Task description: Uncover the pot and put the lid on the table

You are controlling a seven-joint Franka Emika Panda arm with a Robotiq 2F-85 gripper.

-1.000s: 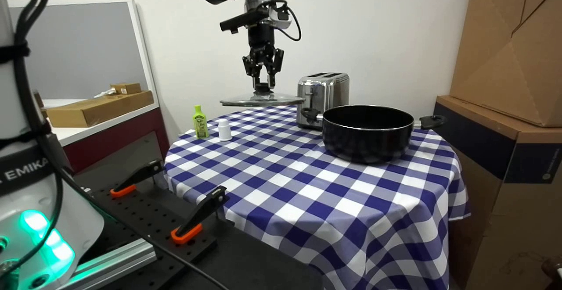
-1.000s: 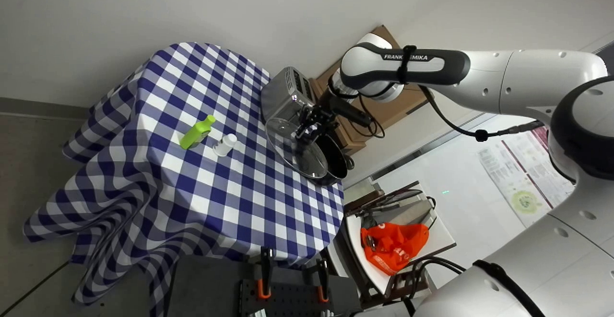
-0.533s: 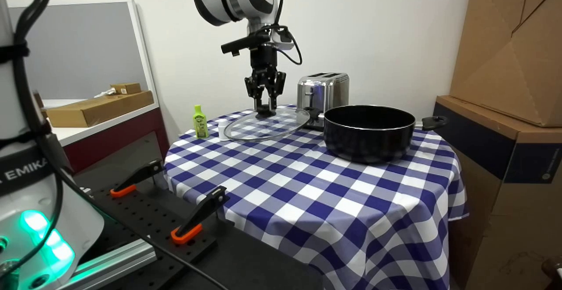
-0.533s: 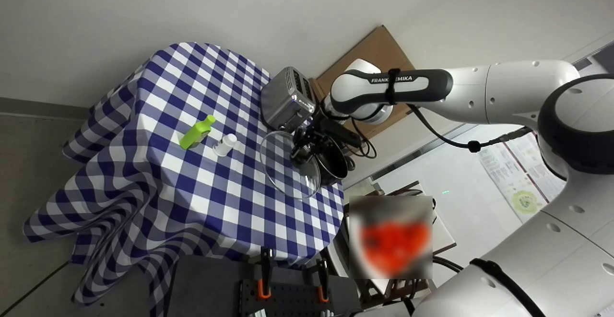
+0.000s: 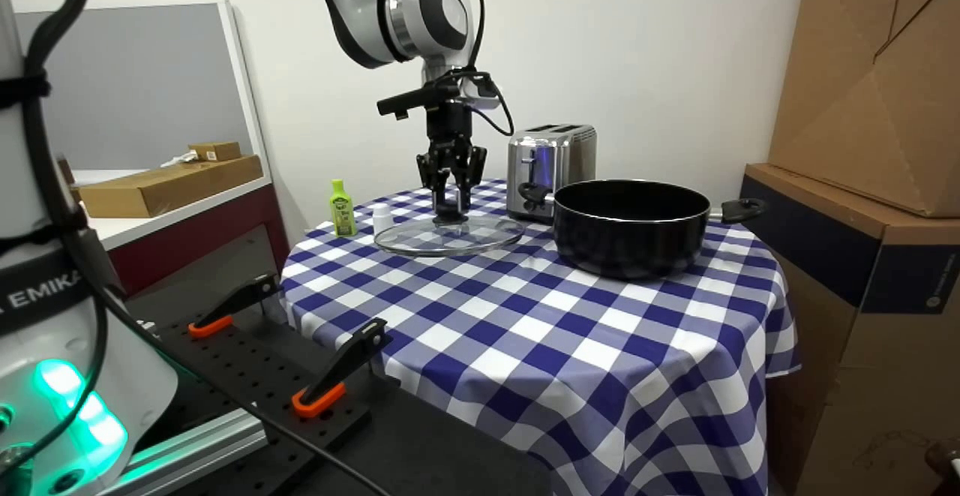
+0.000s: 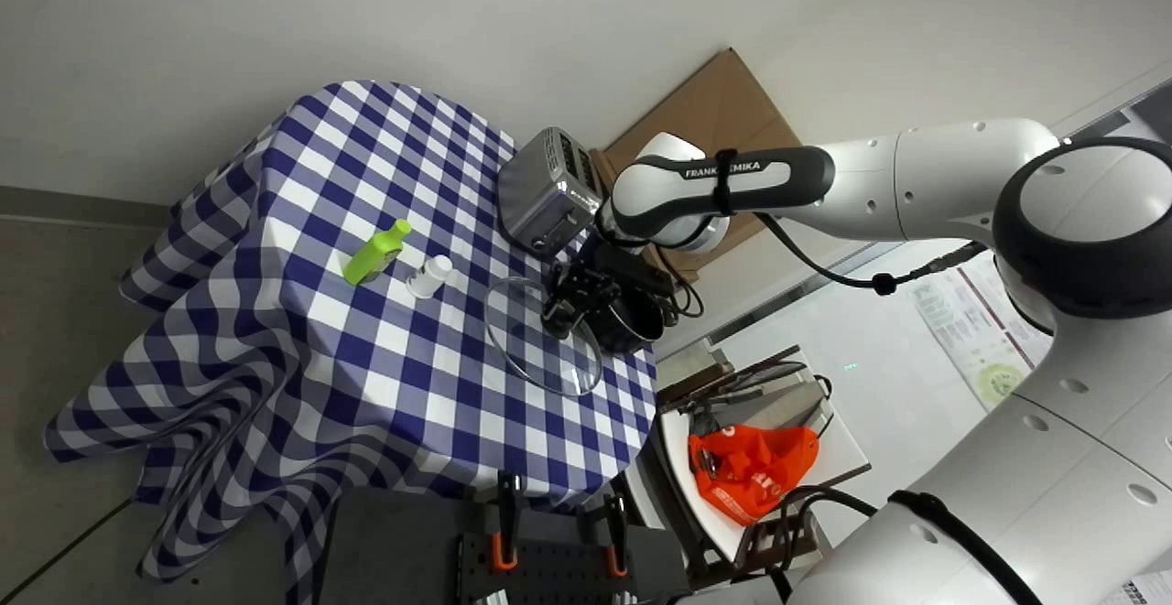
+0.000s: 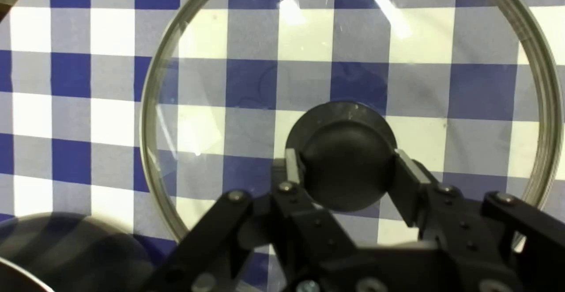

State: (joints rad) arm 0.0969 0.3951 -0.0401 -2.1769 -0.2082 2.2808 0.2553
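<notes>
One lid [image 5: 450,239], clear glass, is sitting directly below my hand [image 5: 451,203]. Status: I'm holding it. Wrist view is showing my fingers [image 7: 292,166] narrowed onto the round black knob [image 7: 348,168], one on each side. Glass is spreading out around my grip, thin metal rim [image 7: 551,119] circling it, blue and white checks showing through.

Checked surface [image 5: 510,331] is lying right under the lid. Whether the rim is touching it, I'm not able to tell.

Pot [image 5: 630,244] is standing uncovered on the surface, right of my hand in an exterior view, one side handle [image 5: 534,194] pointing my way. In the wrist view, part of it is poking into a lower corner.

Toaster [image 5: 555,169], shiny silver, is standing beside the pot, also right of my hand. Not able to tell if that handle is touching it.

Green bottle [image 5: 343,211] and white bottle [image 5: 382,217] are standing on the opposite side of my hand, white one being nearer.

Well apart from my hand: two clamps [image 5: 341,365] with orange grips are sitting on the dark workbench [image 5: 450,440]; cardboard boxes [image 5: 862,91] are standing past the pot.
</notes>
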